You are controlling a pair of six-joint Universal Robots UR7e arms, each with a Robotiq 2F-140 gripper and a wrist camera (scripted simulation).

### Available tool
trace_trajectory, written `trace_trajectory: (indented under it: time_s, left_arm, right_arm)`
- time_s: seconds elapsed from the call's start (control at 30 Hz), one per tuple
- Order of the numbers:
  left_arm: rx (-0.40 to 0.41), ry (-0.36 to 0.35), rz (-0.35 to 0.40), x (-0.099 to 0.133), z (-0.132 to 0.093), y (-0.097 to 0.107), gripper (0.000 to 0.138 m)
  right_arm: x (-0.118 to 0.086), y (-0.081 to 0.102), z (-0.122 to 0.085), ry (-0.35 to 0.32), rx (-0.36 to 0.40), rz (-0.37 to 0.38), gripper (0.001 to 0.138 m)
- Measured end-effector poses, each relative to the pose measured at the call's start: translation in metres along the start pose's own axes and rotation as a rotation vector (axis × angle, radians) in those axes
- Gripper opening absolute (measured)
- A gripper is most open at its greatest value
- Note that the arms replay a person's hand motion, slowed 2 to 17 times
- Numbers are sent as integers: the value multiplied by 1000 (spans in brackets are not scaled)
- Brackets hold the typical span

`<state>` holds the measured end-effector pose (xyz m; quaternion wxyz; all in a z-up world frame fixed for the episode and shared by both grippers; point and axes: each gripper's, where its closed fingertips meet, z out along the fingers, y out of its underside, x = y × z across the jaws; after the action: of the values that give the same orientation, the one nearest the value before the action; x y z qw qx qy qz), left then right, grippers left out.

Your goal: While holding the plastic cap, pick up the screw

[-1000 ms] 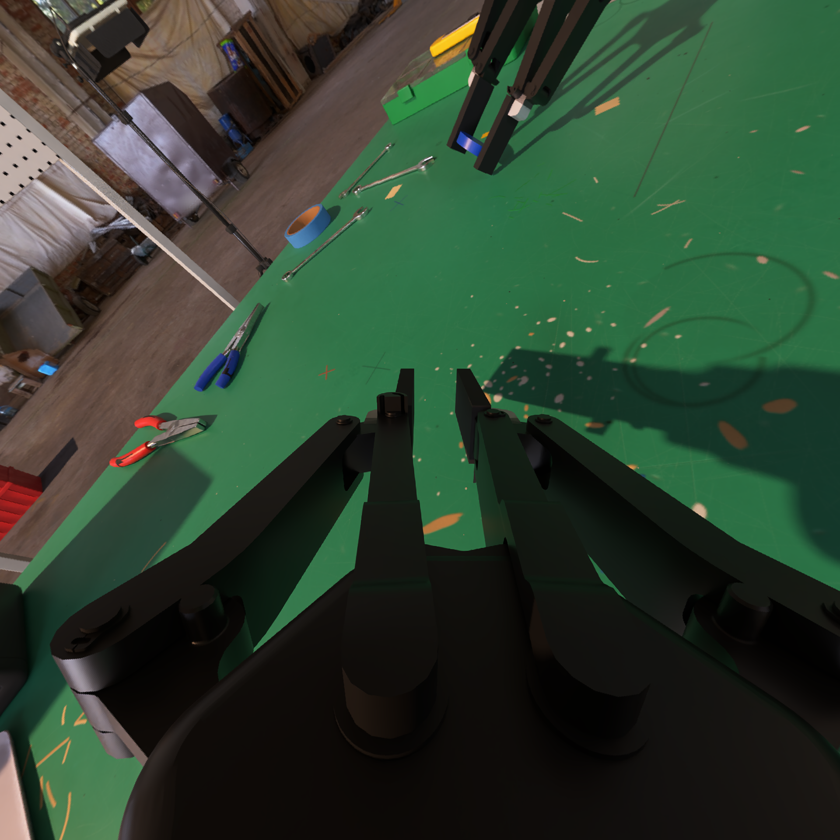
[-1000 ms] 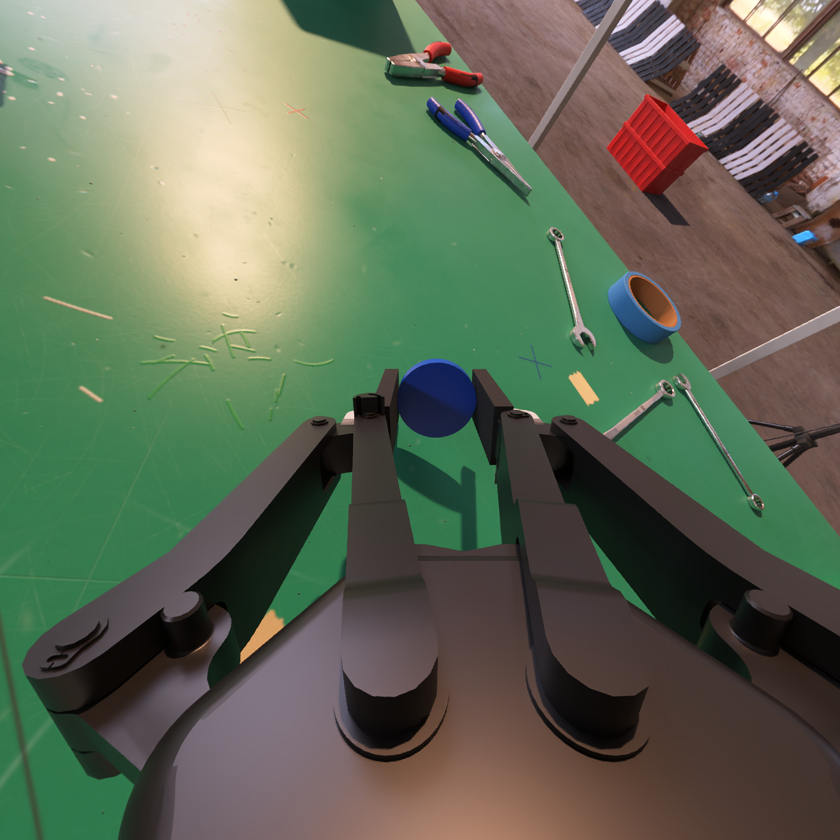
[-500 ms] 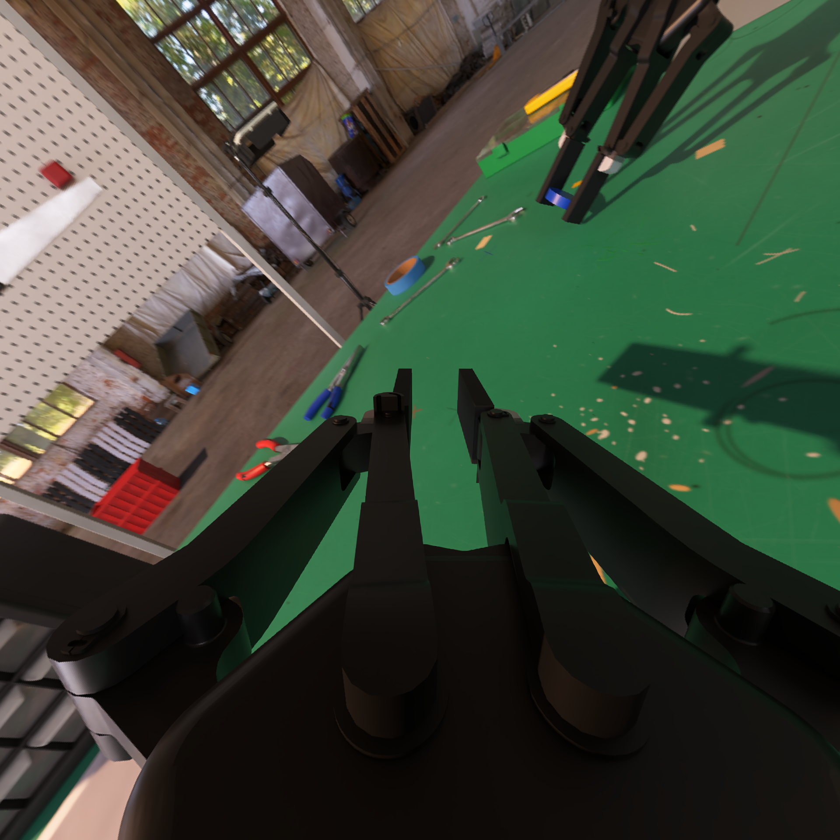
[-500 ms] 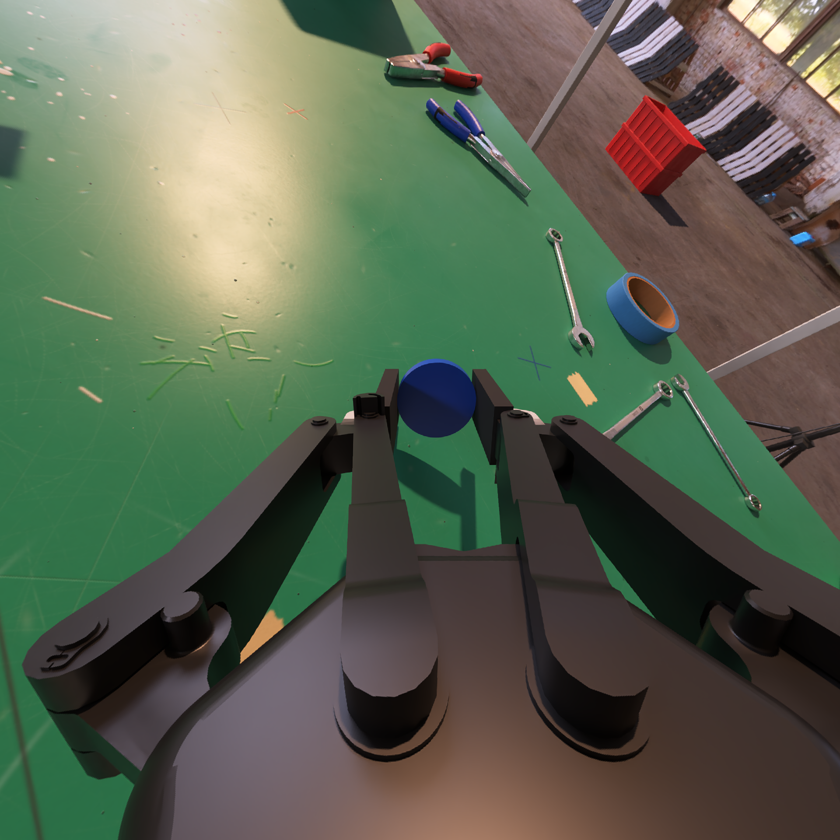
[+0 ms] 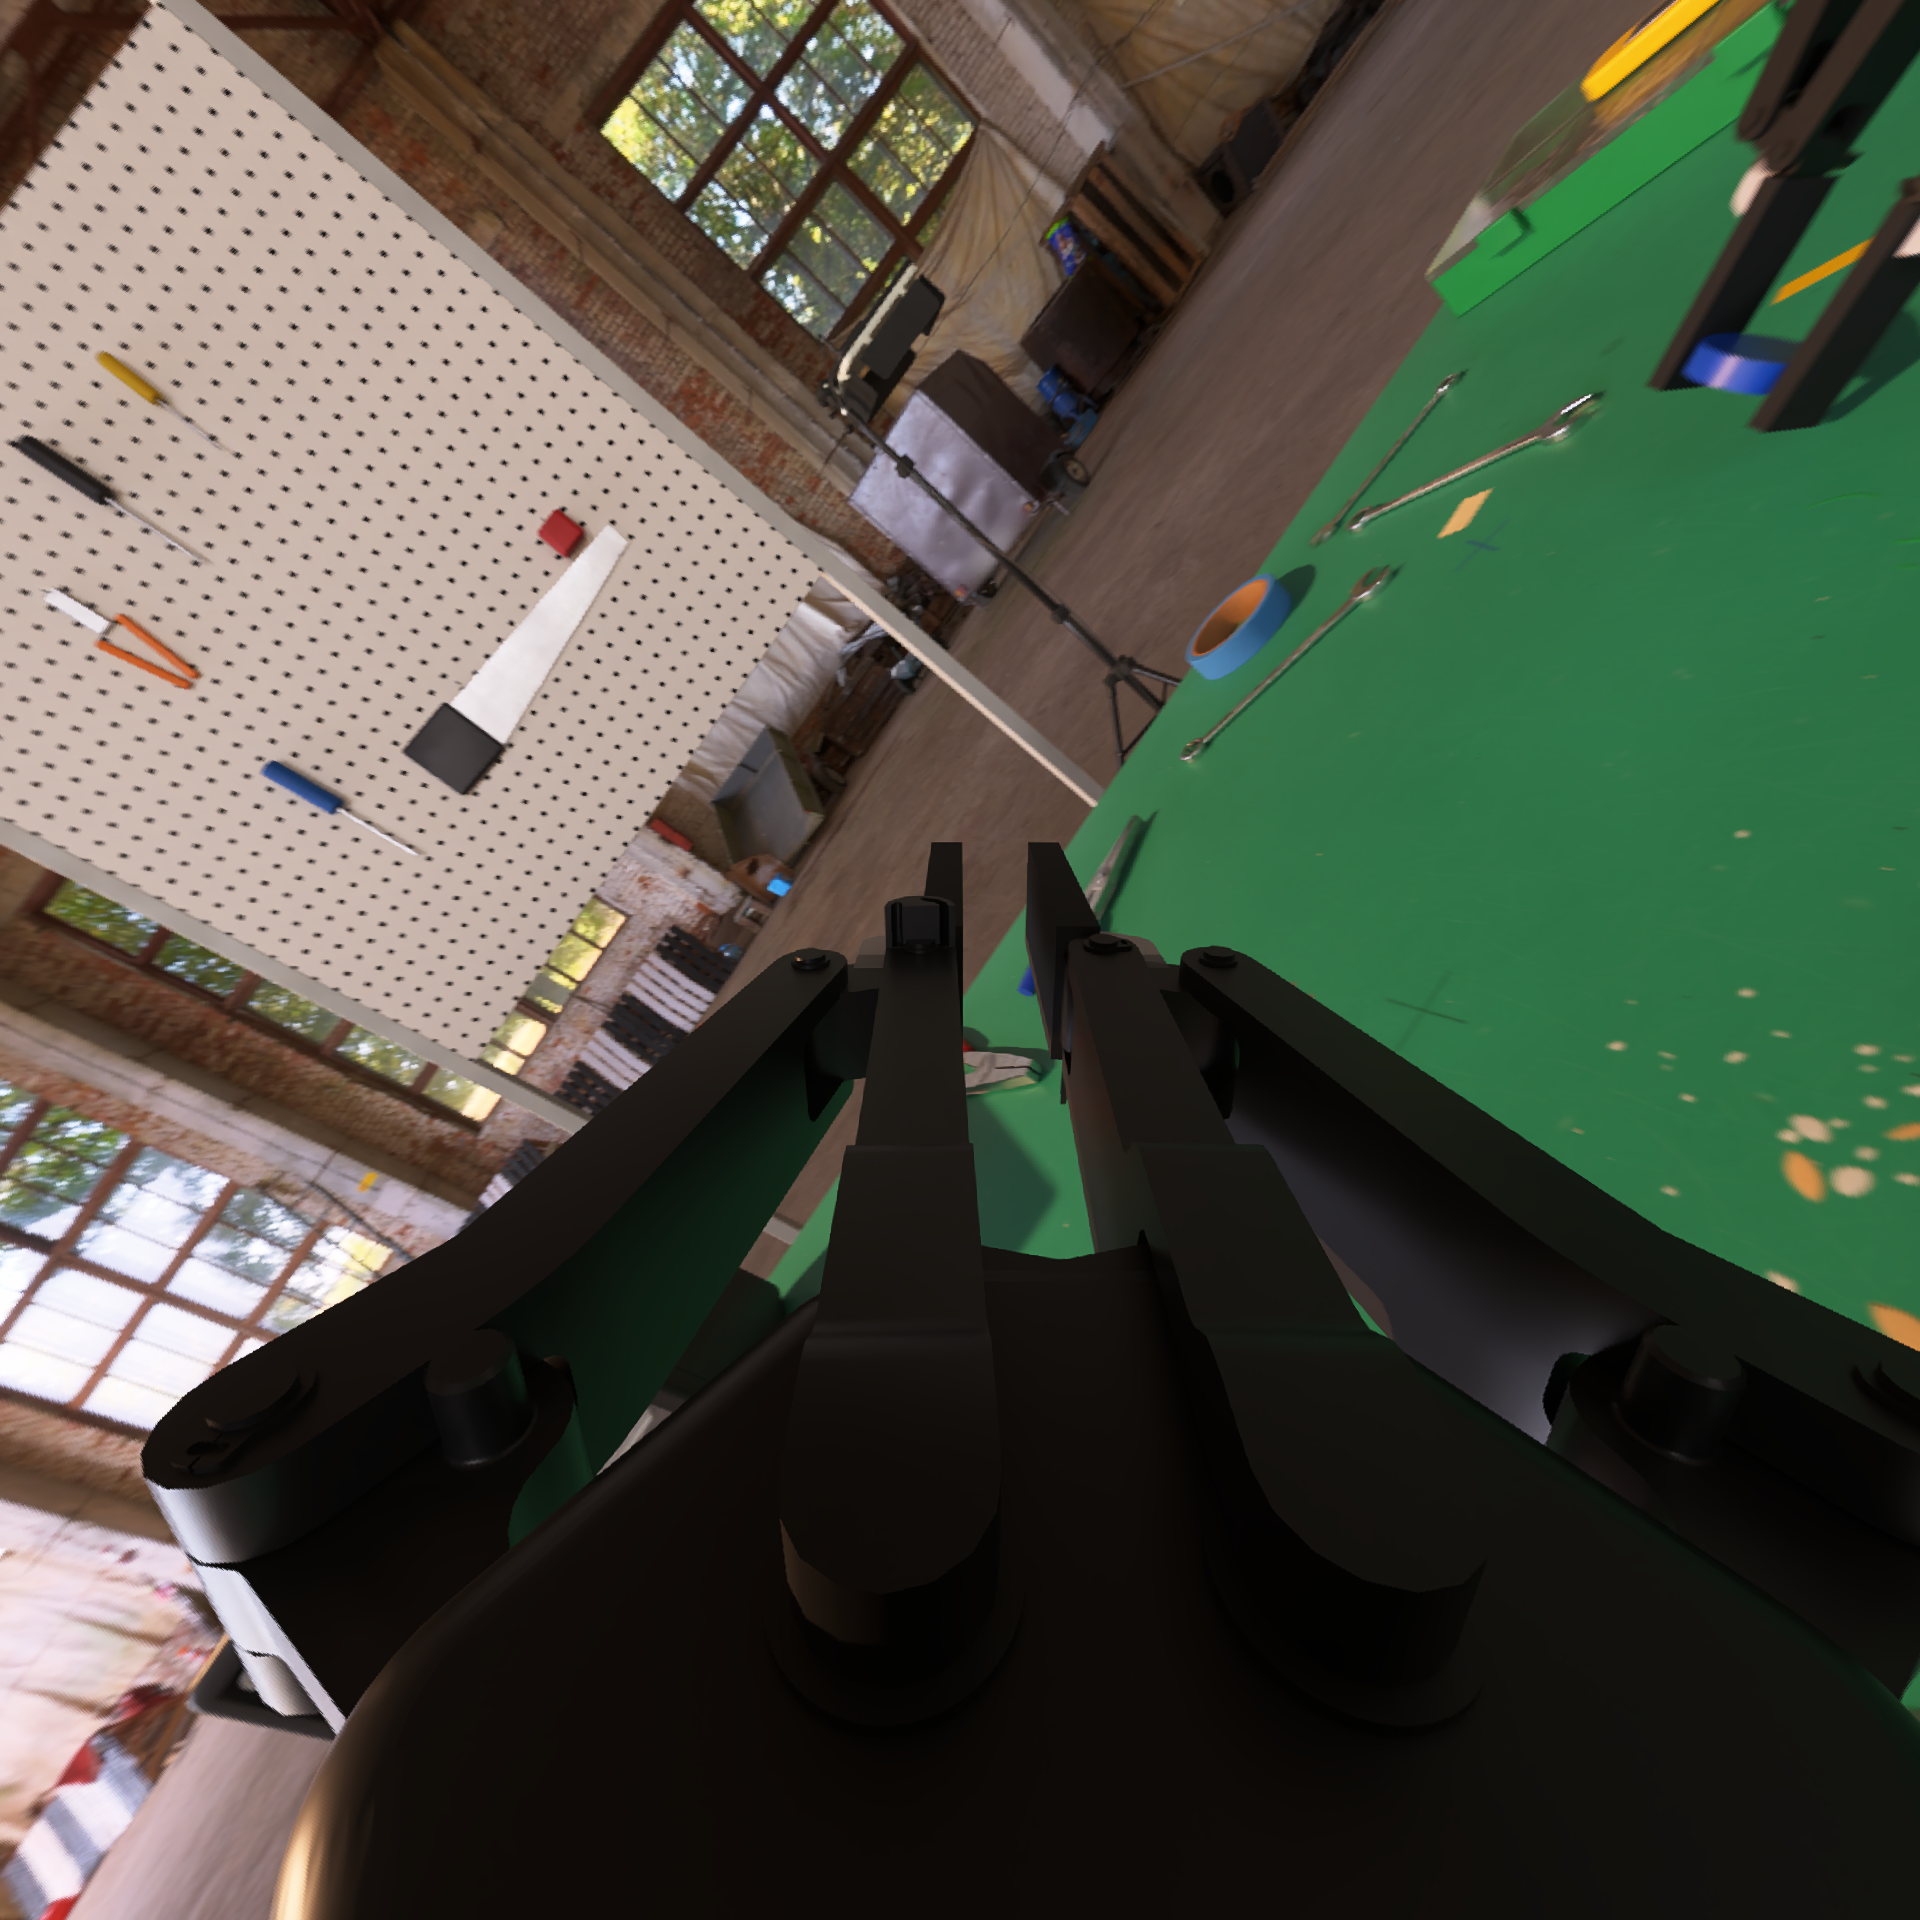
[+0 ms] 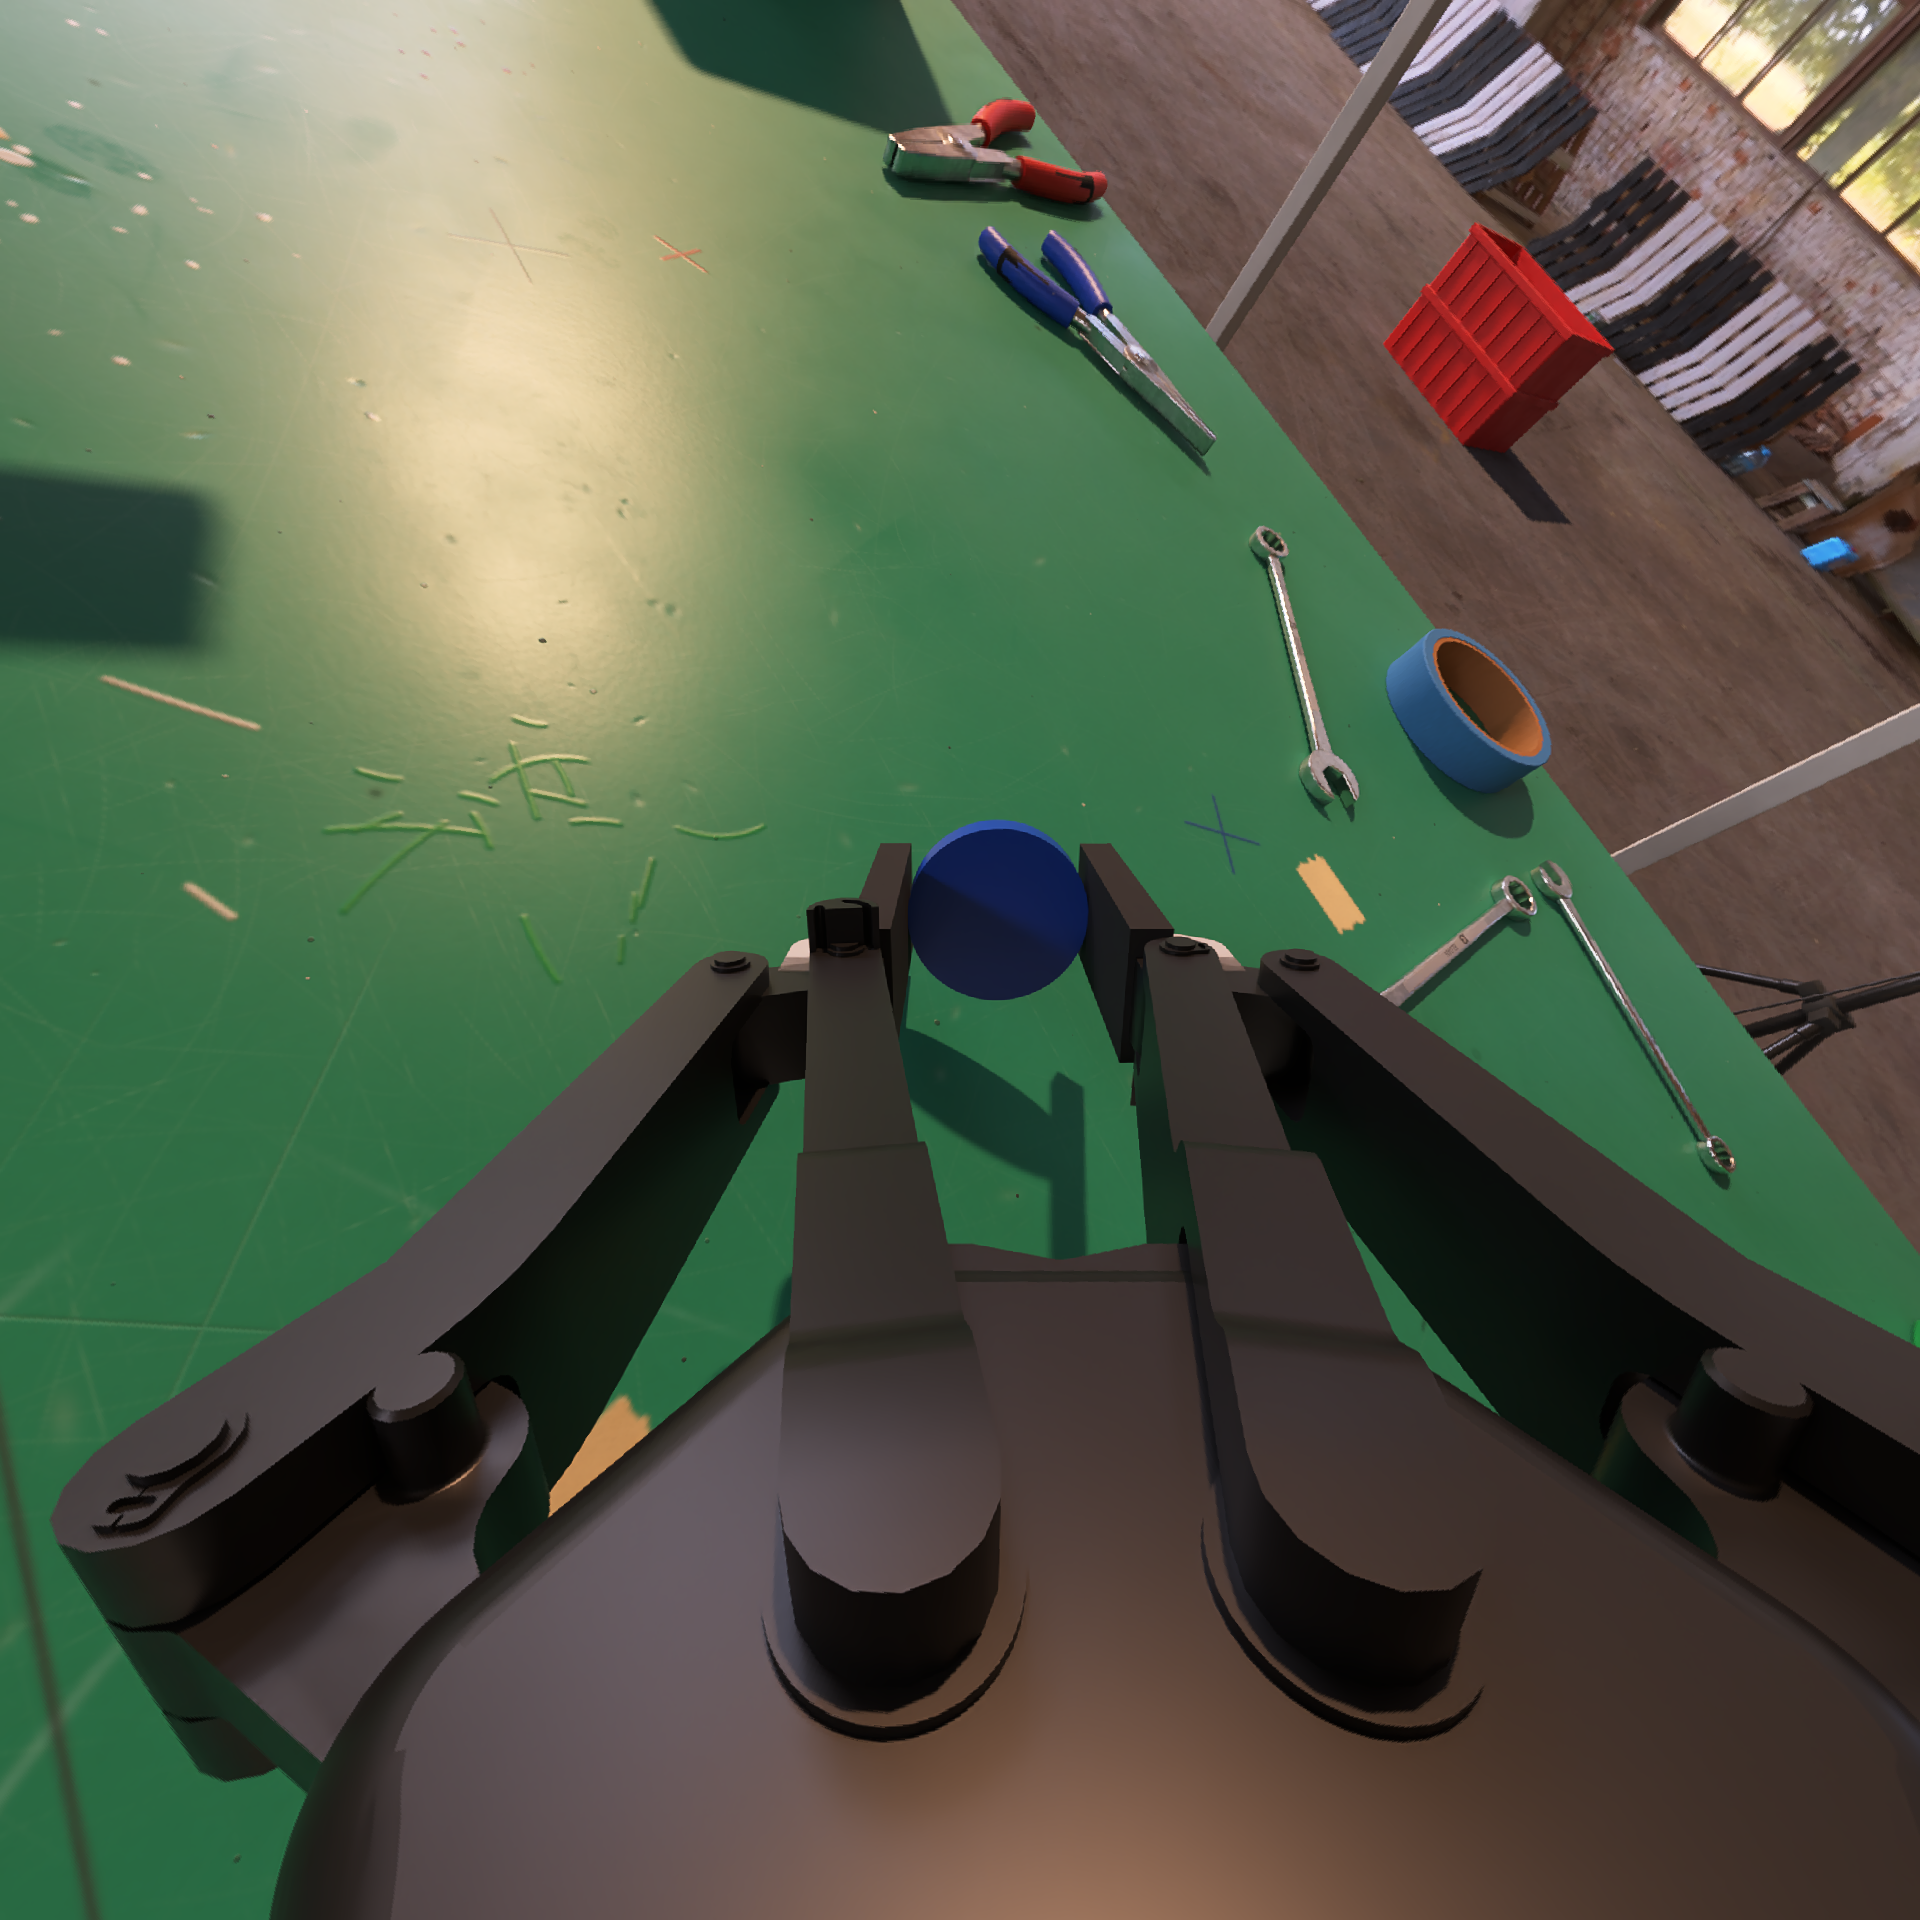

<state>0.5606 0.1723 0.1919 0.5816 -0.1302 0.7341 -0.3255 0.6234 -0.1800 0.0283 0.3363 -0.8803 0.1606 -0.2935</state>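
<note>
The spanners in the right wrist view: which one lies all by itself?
The spanner beside the blue tape roll lies alone. The other two spanners lie nearer the camera, with their heads close together.

Left claw [image 5: 994, 883] hides most of what may be pliers [image 5: 1000, 1068] (red-handled).

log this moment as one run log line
right tool: shut on round blue plastic cap, above green table | left tool: narrow gap, nothing visible between fingers, aimed past table edge | screw: not in view
</note>
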Motion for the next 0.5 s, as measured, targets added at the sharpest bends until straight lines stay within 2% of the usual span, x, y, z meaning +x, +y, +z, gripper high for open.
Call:
trace_trajectory:
  time_s: [0.5]
  left_arm:
    - [-102, -189, 106, -63, 44, 0, 4]
  right_arm:
    - [0, -2, -2, 6, 2, -11, 43]
